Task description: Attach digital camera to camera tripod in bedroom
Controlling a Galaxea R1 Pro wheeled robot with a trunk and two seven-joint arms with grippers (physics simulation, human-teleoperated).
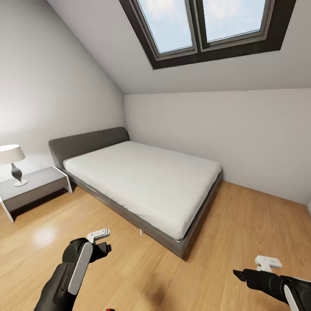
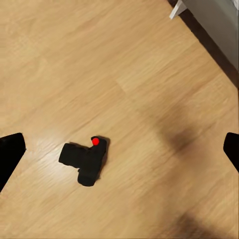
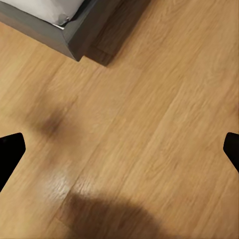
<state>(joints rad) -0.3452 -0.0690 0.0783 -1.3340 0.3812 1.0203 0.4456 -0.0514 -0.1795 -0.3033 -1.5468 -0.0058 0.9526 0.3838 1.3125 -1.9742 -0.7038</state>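
Left gripper [image 2: 119,149]: black fingers spread wide at the frame edges, holding nothing, above the floor.
Right gripper [image 3: 119,149]: fingers equally wide apart, empty, near the bed's foot corner.
Digital camera [image 2: 84,160]: small, black, boxy, matte, red round button at one corner; lies on the floor near the bed [image 1: 147,181].
Floor [image 1: 242,224]: glossy light wood planks.
Bed: grey frame, plain white mattress.

I see the digital camera [image 2: 85,160] lying on the light wood plank floor [image 2: 124,64], small and black, its red round button [image 2: 95,141] showing at one corner, near the grey-framed bed [image 1: 142,179] of the bedroom.
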